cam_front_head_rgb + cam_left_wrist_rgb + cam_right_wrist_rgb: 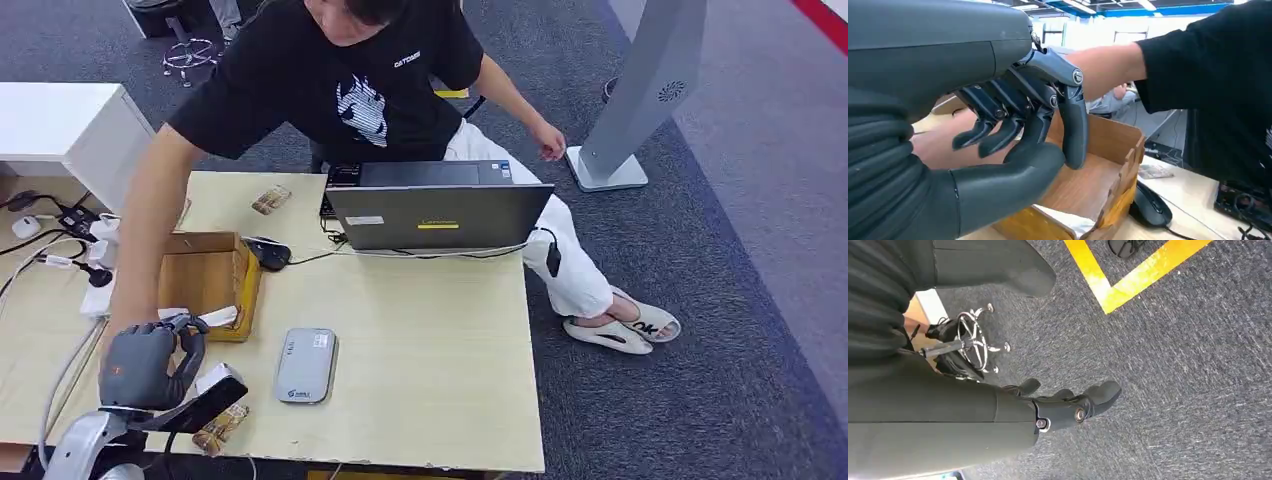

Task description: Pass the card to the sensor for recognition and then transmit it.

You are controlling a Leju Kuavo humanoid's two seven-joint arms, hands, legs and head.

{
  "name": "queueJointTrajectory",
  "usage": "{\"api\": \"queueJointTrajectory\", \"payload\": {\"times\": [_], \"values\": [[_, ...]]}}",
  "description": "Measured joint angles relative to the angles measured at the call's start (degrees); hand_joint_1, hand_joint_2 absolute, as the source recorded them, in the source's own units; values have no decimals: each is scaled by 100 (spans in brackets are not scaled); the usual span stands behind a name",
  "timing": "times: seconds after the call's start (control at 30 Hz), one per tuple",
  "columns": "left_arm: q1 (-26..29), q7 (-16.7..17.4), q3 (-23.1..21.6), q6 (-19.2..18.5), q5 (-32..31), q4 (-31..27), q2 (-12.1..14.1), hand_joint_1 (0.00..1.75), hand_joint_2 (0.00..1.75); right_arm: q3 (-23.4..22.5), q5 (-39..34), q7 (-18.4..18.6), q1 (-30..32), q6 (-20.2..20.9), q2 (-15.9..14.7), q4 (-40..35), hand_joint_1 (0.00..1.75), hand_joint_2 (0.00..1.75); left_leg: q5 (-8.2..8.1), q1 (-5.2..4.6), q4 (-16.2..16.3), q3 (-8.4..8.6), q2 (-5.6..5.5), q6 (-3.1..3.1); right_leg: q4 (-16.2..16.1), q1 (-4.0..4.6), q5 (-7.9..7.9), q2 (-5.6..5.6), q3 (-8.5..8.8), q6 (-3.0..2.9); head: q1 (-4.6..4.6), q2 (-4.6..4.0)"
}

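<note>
My left hand (150, 365) hovers over the table's near left corner, just in front of a cardboard box (205, 275). In the left wrist view its fingers (1013, 115) are curled down onto the thumb (1008, 180), and I see nothing between them. A person's hand (938, 145) lies right behind those fingers, with the arm (150, 220) reaching in over the box. The grey card sensor (305, 365) lies flat to the right of my hand. A white piece (218, 317) rests at the box's near edge (1068, 222); I cannot tell whether it is the card. My right hand (1073, 407) hangs over carpet holding nothing.
A laptop (435, 215) stands open at the table's far side, with a black mouse (268, 252) beside the box. Snack packets lie near my wrist (222, 428) and at the far edge (270, 200). Cables and a power strip (95, 290) crowd the left. A grey kiosk (640, 90) stands at the back right.
</note>
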Motion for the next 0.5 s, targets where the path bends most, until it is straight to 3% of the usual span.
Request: {"api": "queueJointTrajectory", "payload": {"times": [0.5], "values": [[412, -313, 0, 664, 234, -555, -361, 0, 175, -275, -4, -17, -25, -125, 94, 0, 0, 175, 0, 0, 0, -1, -1, 0, 0, 0, -1, -1, -1, 0, -2, 0]]}}
